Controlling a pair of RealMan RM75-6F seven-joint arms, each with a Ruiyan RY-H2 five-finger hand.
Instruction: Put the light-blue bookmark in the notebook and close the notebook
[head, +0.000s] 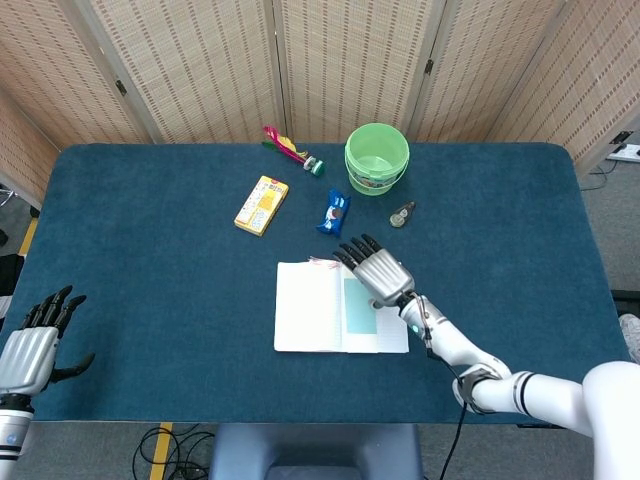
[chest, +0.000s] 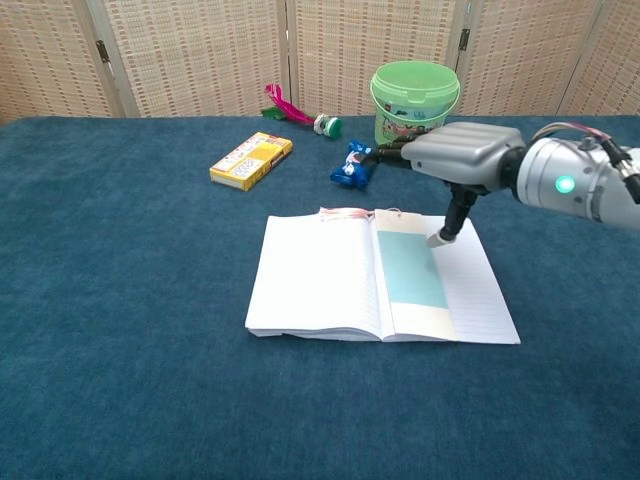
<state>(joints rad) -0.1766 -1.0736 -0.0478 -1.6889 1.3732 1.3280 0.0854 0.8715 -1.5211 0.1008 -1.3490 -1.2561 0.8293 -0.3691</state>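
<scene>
The white notebook (chest: 310, 275) (head: 305, 320) lies open and flat in the middle of the blue table. The light-blue bookmark (chest: 412, 270) (head: 358, 308) rests on its right page beside the spine, with a pink tassel at the top edge. My right hand (chest: 455, 160) (head: 376, 272) hovers above the top of the right page, fingers spread, holding nothing; its thumb points down close to the page beside the bookmark. My left hand (head: 32, 345) waits with its fingers apart at the table's near left corner, seen only in the head view.
Behind the notebook sit a blue snack packet (chest: 352, 165), a yellow box (chest: 251, 160), a green bucket (chest: 414, 105), a pink-and-green toy (chest: 296, 112) and a small dark object (head: 402, 214). Wicker screens back the table.
</scene>
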